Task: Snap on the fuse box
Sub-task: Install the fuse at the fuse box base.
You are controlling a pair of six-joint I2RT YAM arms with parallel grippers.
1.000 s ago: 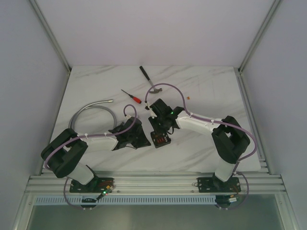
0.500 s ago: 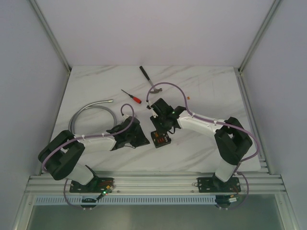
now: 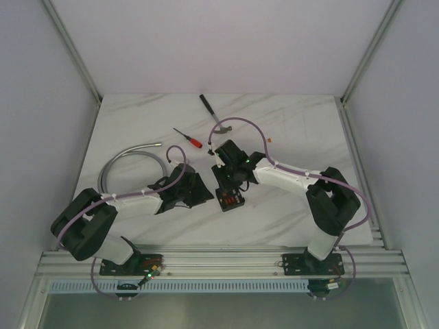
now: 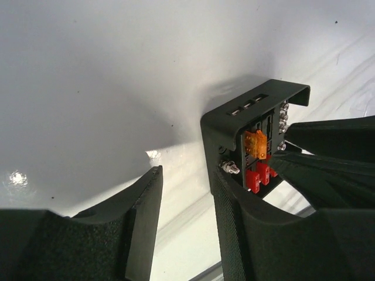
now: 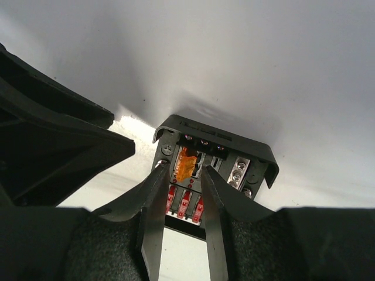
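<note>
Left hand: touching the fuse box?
Cannot tell. Left wrist view: one left hand finger stands clear across bare table; the other overlaps the fuse box's corner, hiding any contact.

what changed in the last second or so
The left gripper opened and drew back a little to the left, away from the fuse box; nothing sits between its jaws now. The right arm's elbow swung slightly right. The right gripper stayed with its tips on the face of the fuse box, which did not move. The screwdriver, hammer and grey hose lie as before.
</note>
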